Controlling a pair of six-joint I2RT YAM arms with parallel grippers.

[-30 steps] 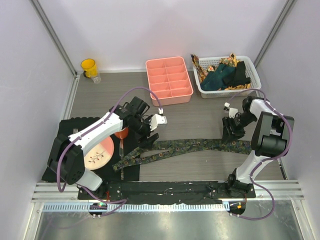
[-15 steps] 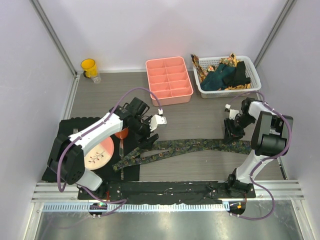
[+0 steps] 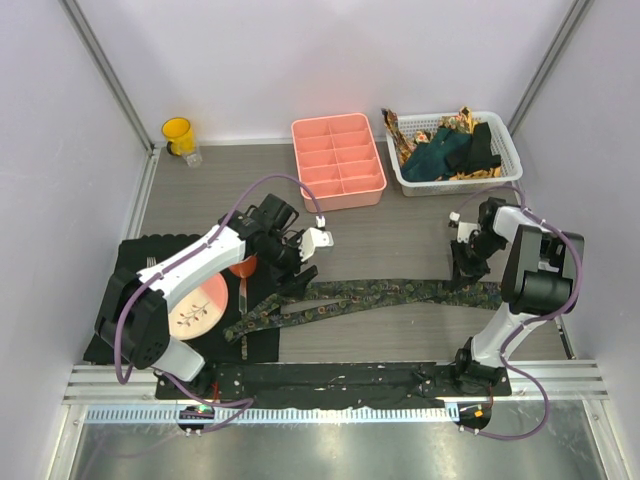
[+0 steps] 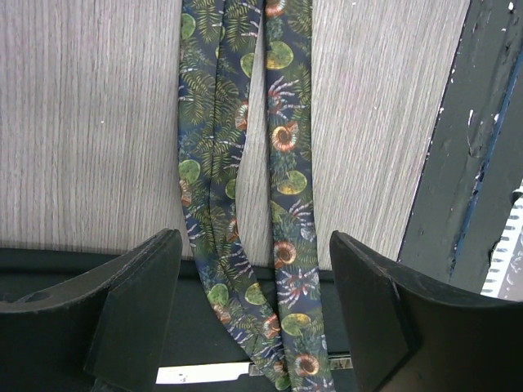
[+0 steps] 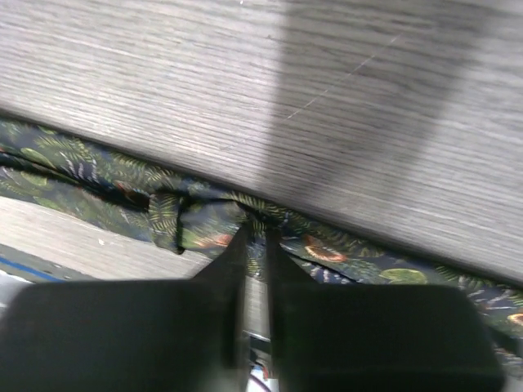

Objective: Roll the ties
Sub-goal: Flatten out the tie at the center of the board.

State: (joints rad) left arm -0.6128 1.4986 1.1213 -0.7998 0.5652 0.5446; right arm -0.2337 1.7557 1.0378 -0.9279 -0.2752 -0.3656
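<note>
A dark tie (image 3: 400,292) with a fern and shell pattern lies folded lengthwise across the table, from the black placemat (image 3: 140,260) to the right arm. My left gripper (image 3: 300,265) hovers open above its left part. In the left wrist view the tie (image 4: 282,163) runs between the wide-apart fingers (image 4: 135,302) of that gripper (image 4: 255,310). My right gripper (image 3: 462,272) is down on the tie's right part. In the right wrist view the tie (image 5: 196,224) is bunched up and pinched at the tips of the nearly closed gripper (image 5: 255,233).
A white basket (image 3: 510,150) at the back right holds more ties (image 3: 445,150). A pink divided tray (image 3: 338,160) stands beside it and a yellow cup (image 3: 178,135) at the back left. A plate (image 3: 200,310) and a knife (image 4: 204,374) lie on the placemat.
The right gripper's jaws have closed onto the tie and gathered the fabric at their tips. The left arm and its open gripper have not moved.
</note>
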